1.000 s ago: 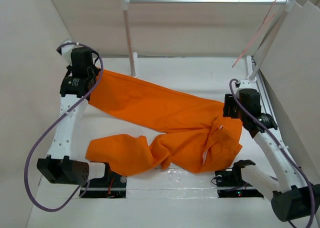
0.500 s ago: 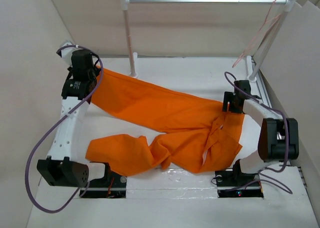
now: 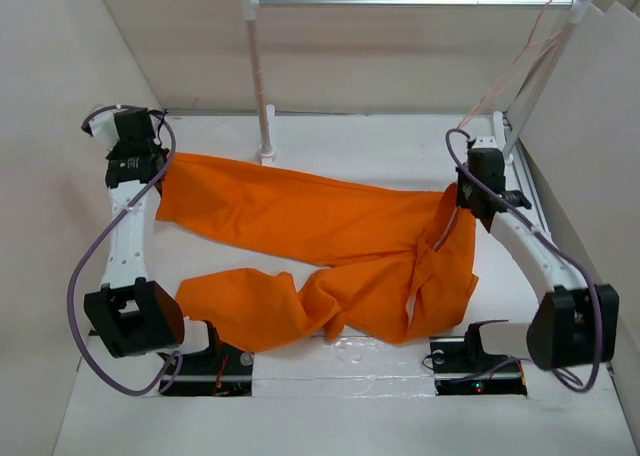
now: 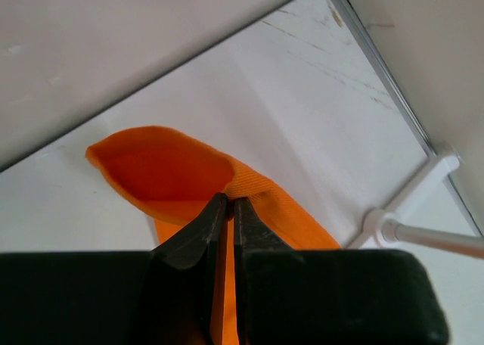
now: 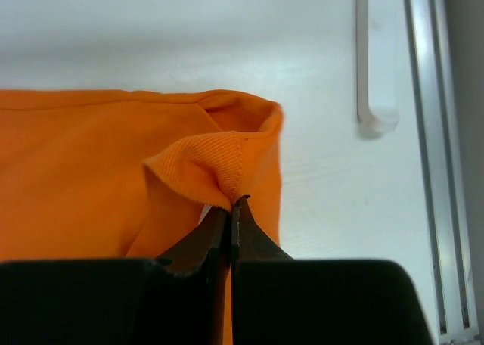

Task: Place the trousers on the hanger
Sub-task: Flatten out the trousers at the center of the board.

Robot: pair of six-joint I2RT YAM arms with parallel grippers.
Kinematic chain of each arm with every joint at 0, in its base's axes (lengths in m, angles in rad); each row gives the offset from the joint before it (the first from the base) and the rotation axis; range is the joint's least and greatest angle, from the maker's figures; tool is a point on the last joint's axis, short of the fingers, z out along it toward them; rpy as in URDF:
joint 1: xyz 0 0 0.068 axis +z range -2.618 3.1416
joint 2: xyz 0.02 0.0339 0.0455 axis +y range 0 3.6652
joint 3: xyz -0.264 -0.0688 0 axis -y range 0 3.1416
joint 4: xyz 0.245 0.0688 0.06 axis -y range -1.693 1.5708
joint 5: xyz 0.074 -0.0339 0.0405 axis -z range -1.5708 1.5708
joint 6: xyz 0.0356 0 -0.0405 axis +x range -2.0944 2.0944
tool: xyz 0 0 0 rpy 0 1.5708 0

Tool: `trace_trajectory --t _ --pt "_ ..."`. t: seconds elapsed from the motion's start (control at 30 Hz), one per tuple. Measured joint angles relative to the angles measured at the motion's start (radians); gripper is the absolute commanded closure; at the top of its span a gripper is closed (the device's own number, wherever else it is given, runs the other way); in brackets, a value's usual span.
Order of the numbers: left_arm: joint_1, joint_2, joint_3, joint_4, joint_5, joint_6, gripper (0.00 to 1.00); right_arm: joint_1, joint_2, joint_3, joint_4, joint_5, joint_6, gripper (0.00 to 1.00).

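Observation:
The bright orange trousers (image 3: pixel 320 241) lie spread across the white table, one leg stretched to the far left, the other crumpled at the near left. My left gripper (image 3: pixel 155 171) is shut on the hem of the stretched leg (image 4: pixel 166 167), with cloth pinched at its tips (image 4: pixel 229 199). My right gripper (image 3: pixel 470 194) is shut on a fold of the trousers' right end (image 5: pixel 204 163), the cloth bunched at its tips (image 5: pixel 233 205). The thin pinkish-red hanger (image 3: pixel 515 68) hangs at the right end of the rail, behind and above the right gripper.
A silver rail (image 3: pixel 410 1) on white posts (image 3: pixel 256 76) spans the back of the table. Its foot (image 4: pixel 378 224) shows near the left gripper, and another foot (image 5: pixel 367 73) lies beyond the right gripper. Beige walls close in on both sides.
My right gripper closed on the trousers' right end and raised it toward the back. My left arm drew the leg hem further left, and the cloth now lies straighter.

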Motion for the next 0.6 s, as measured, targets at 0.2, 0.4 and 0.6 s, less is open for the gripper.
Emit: trace_trajectory --t 0.2,0.4,0.6 --pt "0.056 -0.003 0.0 -0.009 -0.023 0.001 1.0 -0.09 -0.21 0.052 0.012 -0.087 -0.008 1.0" --pt "0.05 0.023 0.017 -0.011 -0.029 0.001 1.0 -0.383 0.003 0.127 0.031 -0.208 -0.015 0.85" --pt "0.049 0.175 0.077 0.007 -0.015 0.0 1.0 -0.526 0.349 0.311 0.015 -0.269 -0.013 0.28"
